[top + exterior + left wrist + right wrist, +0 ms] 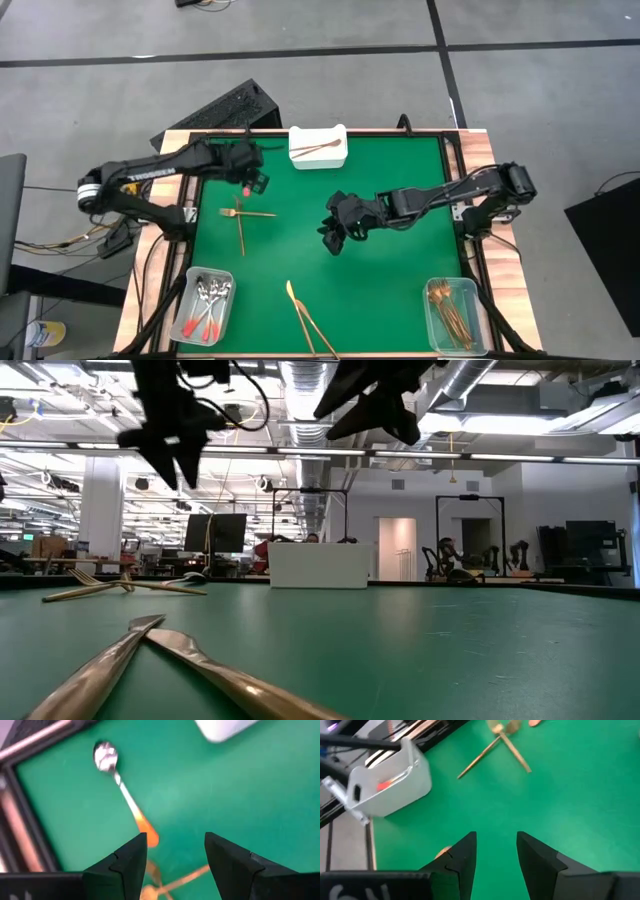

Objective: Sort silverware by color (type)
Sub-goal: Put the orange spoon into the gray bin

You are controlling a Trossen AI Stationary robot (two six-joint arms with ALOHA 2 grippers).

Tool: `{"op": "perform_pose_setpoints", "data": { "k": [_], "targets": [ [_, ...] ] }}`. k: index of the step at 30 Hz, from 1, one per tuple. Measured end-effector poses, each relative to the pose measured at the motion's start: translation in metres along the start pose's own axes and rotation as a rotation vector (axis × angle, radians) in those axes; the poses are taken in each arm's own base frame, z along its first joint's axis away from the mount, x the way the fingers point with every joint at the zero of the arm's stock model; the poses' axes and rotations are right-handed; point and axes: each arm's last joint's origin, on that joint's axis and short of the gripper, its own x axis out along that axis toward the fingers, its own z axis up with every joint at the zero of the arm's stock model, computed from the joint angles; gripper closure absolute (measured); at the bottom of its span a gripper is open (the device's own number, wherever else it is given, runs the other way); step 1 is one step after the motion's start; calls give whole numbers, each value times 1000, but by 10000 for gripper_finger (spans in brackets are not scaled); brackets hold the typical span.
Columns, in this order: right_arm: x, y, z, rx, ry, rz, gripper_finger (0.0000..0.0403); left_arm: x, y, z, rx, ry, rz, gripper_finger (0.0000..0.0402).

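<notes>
A spoon with a silver bowl and a red handle (122,790) lies flat on the green mat (400,270) near its far left corner. My left gripper (254,182) hangs open above it, fingers (125,860) pointing down, with nothing between them. Two gold forks (243,215) lie crossed on the mat just nearer. Two gold knives (305,318) lie at the near edge. My right gripper (335,238) hovers open over the mat's middle, holding nothing.
A white tray (318,150) with two copper pieces stands at the far edge. A clear bin (208,303) of red-handled spoons sits near left, and a clear bin (452,312) of gold pieces sits near right. Between the bins the mat is bare around the knives.
</notes>
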Motion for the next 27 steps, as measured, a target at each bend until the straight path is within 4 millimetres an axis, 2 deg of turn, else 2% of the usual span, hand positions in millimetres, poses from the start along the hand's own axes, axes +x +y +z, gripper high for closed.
{"op": "perform_pose_setpoints", "data": {
  "k": [5, 10, 15, 19, 23, 27],
  "targets": [
    [2, -13, 9, 58, -8, -38, 239, 30, 9, 31, 32, 4, -23, 216],
    [4, -27, 19, 83, -23, -64, 239, 74, 19, 51, 23, 87, 59, 216],
    [6, -48, 33, 131, -8, -53, 239, 122, 29, 55, 9, 256, 136, 217],
    [7, -62, 41, 163, 8, -34, 239, 153, 34, 54, -8, 351, 172, 217],
    [7, -72, 47, 180, 15, -24, 239, 172, 38, 56, -19, 368, 185, 217],
    [7, -82, 53, 179, 26, -7, 239, 179, 43, 61, -25, 344, 176, 217]
  ]
}}
